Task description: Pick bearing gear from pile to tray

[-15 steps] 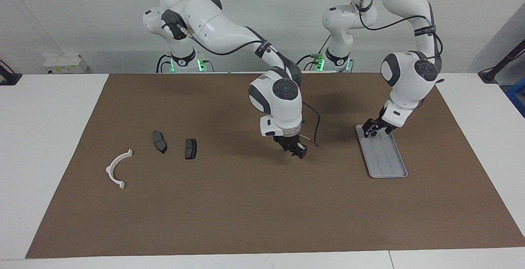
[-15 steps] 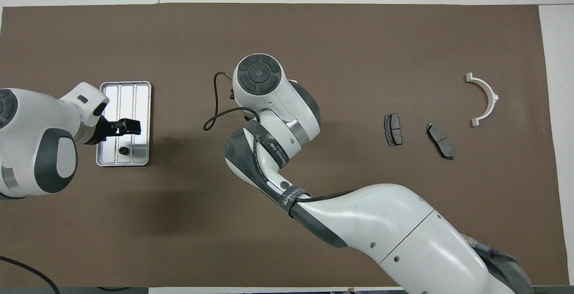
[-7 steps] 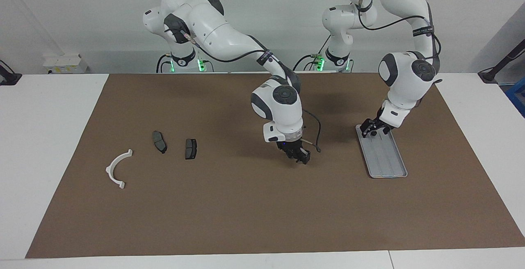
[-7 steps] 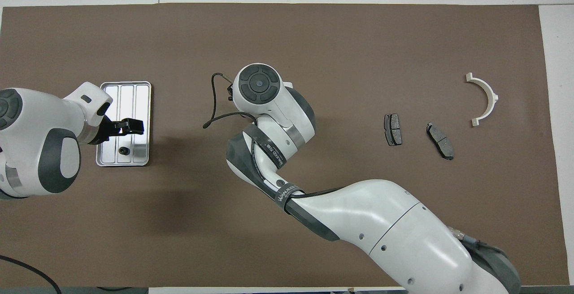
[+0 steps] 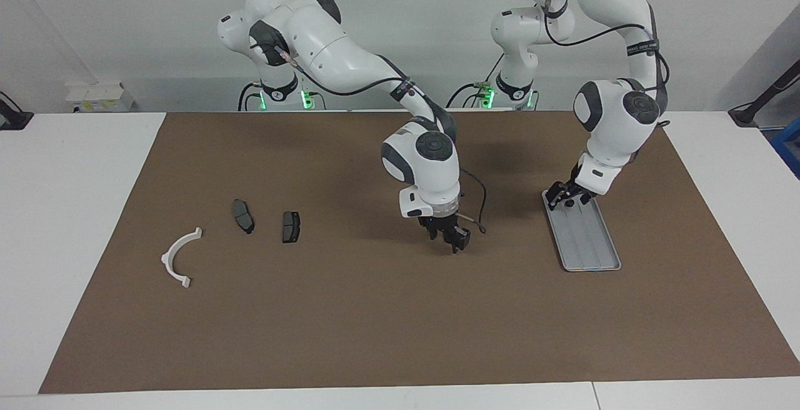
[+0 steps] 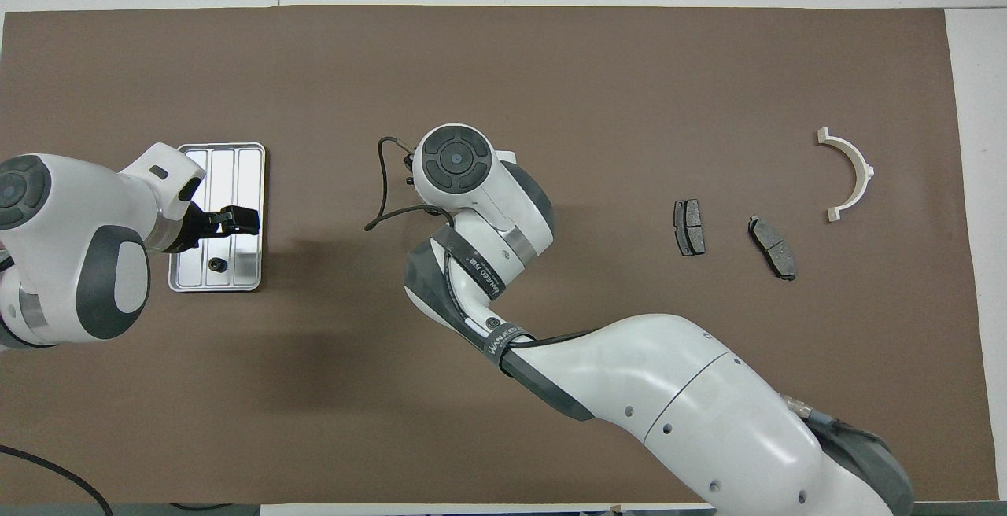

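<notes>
The tray (image 5: 584, 235) is lying on the brown mat (image 5: 375, 310) toward the left arm's end of the table. 1 small black gear (image 6: 215, 265) is sitting inside it, at the end nearer the robots. The left gripper (image 5: 567, 195) is hanging over that end of the tray, just above the gear, jaws apart and holding nothing. The right gripper (image 5: 454, 236) is hanging low over bare mat near mid-table; its jaws are opening. Toward the right arm's end, 2 pads (image 5: 243, 215) (image 5: 290, 226) and the white arc (image 5: 177, 257) are lying apart from one another.
</notes>
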Tool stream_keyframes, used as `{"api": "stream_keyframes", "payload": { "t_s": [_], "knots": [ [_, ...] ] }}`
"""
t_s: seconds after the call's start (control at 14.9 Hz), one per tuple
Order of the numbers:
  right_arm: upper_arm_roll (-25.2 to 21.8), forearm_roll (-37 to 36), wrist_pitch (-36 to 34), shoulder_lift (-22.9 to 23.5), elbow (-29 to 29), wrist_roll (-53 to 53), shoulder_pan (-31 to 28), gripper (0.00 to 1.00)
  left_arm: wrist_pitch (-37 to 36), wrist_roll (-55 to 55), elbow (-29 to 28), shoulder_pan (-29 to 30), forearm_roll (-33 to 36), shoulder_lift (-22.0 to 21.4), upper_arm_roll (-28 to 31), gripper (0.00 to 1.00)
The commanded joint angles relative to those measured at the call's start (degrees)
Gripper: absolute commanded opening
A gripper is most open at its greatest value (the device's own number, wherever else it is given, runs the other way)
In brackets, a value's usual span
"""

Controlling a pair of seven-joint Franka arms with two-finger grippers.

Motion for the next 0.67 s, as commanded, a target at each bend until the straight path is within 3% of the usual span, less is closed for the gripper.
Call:
{"api": "stream_keyframes", "payload": {
  "t_s": [0.0, 0.2, 0.4, 0.54, 0.6],
  "knots": [
    [0.38, -1.68, -5.17, -1.41, 1.03, 0.54, -2.03, 1.00, 1.59, -4.96, 0.37, -3.82, -0.79, 0.30, 0.61, 1.00],
    [0.82, -0.89, -11.76, -4.65, 2.09, -7.78, -5.90, 1.00, 3.71, -12.54, 1.06, -8.57, -0.79, 1.09, 0.70, 1.00],
    [1.95, 0.34, -17.30, -8.86, 2.09, -17.79, -11.17, 1.00, 2.21, -19.98, 5.27, -13.13, -0.44, 3.54, 0.79, 1.00],
    [2.14, 0.34, -21.26, -11.68, 2.09, -27.89, -13.99, 1.00, -0.41, -28.59, 11.67, -18.40, 0.26, 8.54, 0.88, 1.00],
    [2.13, 0.34, -22.67, -13.00, 2.01, -32.99, -15.56, 1.00, -3.12, -33.42, 17.45, -21.64, 2.44, 13.09, 0.97, 1.00]
  ]
}}
